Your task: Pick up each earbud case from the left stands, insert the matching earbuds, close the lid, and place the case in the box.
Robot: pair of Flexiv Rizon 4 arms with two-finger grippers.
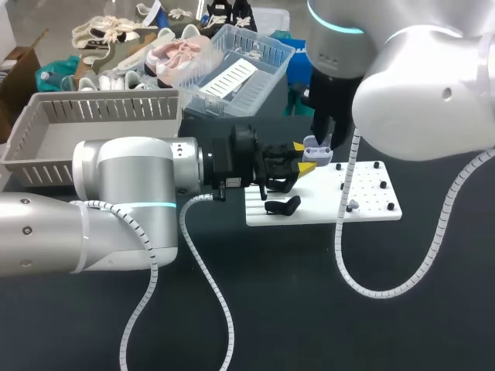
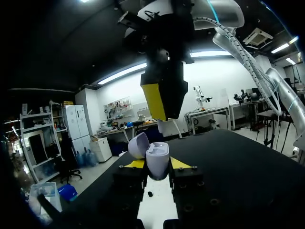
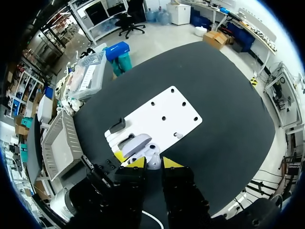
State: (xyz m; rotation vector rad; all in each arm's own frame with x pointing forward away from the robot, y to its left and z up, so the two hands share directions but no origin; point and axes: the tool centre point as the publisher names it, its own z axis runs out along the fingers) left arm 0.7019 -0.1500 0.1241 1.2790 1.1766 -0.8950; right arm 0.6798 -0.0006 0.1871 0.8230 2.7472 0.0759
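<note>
My left gripper (image 1: pixel 303 157) is shut on a pale lavender earbud case (image 1: pixel 315 145), held above the white stand board (image 1: pixel 371 197). In the left wrist view the case (image 2: pixel 157 156) sits upright between the yellow tips (image 2: pixel 157 164), lid open and tipped back. My right gripper (image 1: pixel 323 139) hangs straight above the open case, fingers close together on a small white earbud (image 2: pixel 165 128). From the right wrist, the tips (image 3: pixel 154 163) stand just over the case (image 3: pixel 138 144). A black case (image 1: pixel 283 206) lies on the board's left end.
A grey slotted box (image 1: pixel 93 127) stands at the table's left, behind my left arm. A clear plastic crate (image 1: pixel 240 69) with papers sits at the back. The white board carries several black pegs (image 1: pixel 384 185). Dark table surface lies in front.
</note>
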